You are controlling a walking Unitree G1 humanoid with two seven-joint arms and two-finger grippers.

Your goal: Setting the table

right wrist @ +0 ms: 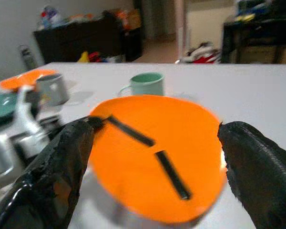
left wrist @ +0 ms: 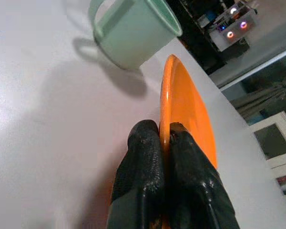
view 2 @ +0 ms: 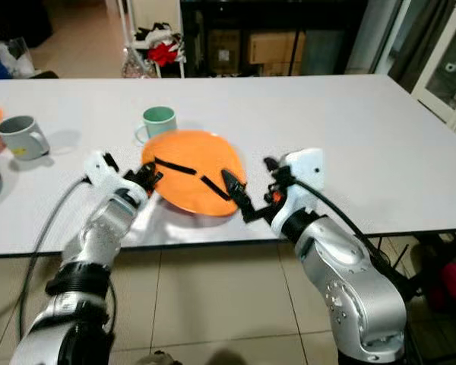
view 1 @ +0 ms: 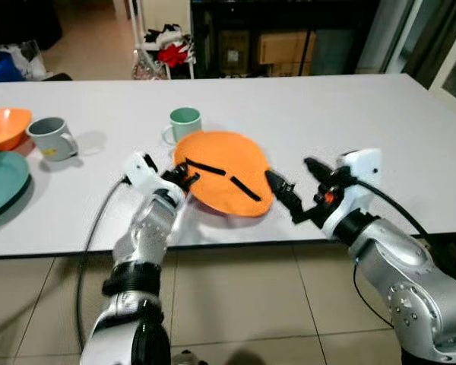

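Orange plate (view 1: 222, 173) is held tilted above the near edge of the white table (view 1: 349, 114), one rim raised, just in front of the green mug (view 1: 184, 124). Two black strips lie on its upper face; what they are cannot be told.

Left gripper (view 1: 188, 177): jaws pressed together on the plate's rim, one finger (left wrist: 142, 162) on each face, as the left wrist view confirms. Right gripper (view 1: 298, 188): jaws spread wide, positioned just beside the opposite rim, not touching it.

Toward the table's left edge stand a grey mug (view 1: 52, 138), a second orange dish (view 1: 1, 126) and a teal plate (view 1: 1, 179).

Step in hand, judged: positioning the plate for a place setting, the right gripper ready to assist.

Hazards:
- Single-point rim pinch on a tilted plate. Slip would drop it onto the near edge, possibly over it to the floor.
- Swinging the raised rim rearward could strike the green mug and tip it.
- Closing the right gripper off-centre could lever the plate out of the left grip.
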